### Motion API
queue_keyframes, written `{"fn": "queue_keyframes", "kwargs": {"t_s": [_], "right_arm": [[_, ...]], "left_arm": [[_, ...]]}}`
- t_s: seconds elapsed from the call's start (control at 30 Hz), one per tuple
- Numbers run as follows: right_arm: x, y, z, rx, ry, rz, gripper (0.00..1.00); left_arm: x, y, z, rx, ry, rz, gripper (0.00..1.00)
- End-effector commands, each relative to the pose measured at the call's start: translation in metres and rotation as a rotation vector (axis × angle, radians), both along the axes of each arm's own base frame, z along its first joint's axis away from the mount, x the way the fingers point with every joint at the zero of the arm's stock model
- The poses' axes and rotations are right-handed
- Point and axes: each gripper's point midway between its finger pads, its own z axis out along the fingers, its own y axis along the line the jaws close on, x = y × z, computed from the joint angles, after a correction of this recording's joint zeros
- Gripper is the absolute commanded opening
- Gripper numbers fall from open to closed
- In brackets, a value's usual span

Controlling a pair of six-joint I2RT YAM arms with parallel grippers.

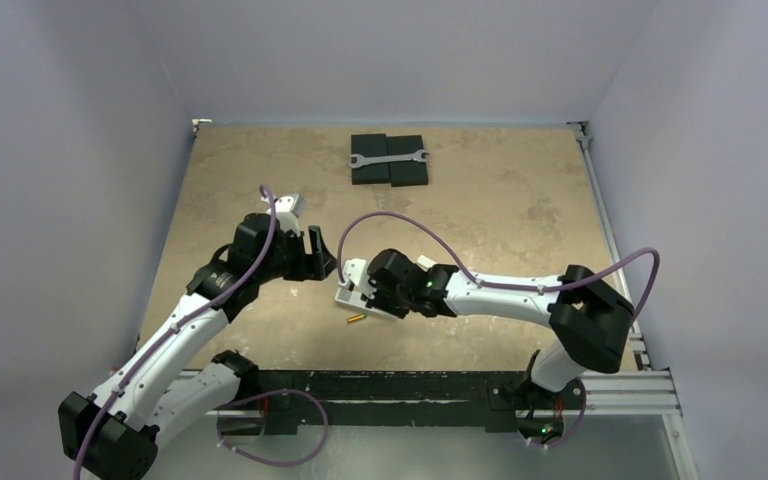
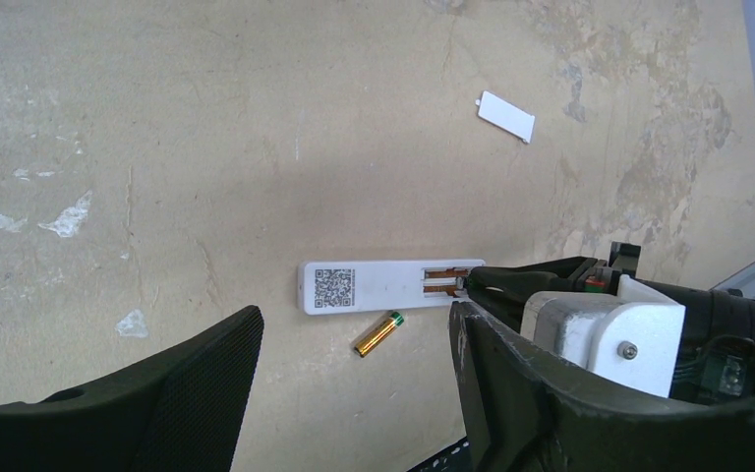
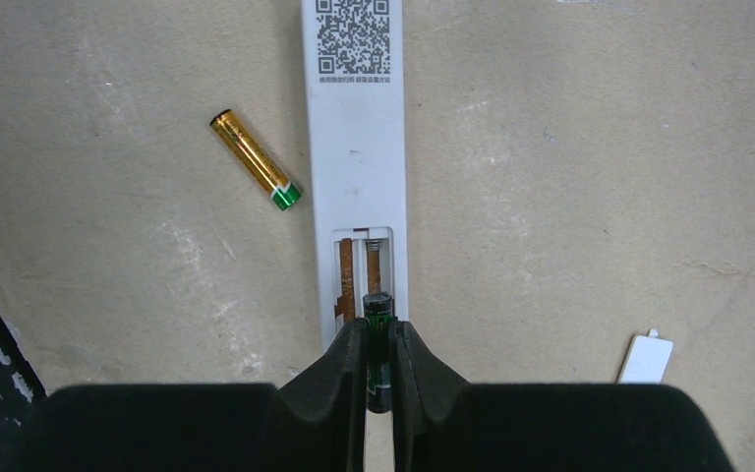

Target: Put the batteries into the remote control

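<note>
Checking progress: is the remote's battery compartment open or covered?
Open: the remote control lies back up with both slots exposed; the cover lies apart. The right gripper holds the dark battery at one slot.

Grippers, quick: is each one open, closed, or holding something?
Left gripper: open, empty.
Right gripper: closed on the dark green battery.

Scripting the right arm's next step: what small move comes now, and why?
Probably ease the right gripper down so the dark green battery drops into the open bay of the remote control. It is pinched in the jaws at the bay's end, both slots look empty, and the gold battery lies loose beside.
</note>
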Motion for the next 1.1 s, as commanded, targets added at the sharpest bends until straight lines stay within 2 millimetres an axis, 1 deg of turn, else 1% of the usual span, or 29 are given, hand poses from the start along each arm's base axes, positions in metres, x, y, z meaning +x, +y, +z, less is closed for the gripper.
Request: {"fn": "queue_keyframes", "kwargs": {"t_s": [0.0, 0.47, 1.07], "right_arm": [[0.008, 0.011, 0.007, 0.035, -0.012, 0.010, 0.00], [0.009, 0.012, -0.002, 0.032, 0.034, -0.013, 0.06], [0.011, 0.021, -0.003, 0.047, 0.053, -0.021, 0.15]], "left_arm": [[0.003, -0.001, 0.009, -0.009, -0.046, -0.014, 0.70], [0.003, 0.000, 0.009, -0.009, -0.049, -0.012, 0.71], [0.003, 0.001, 0.009, -0.010, -0.050, -0.010, 0.71]]}}
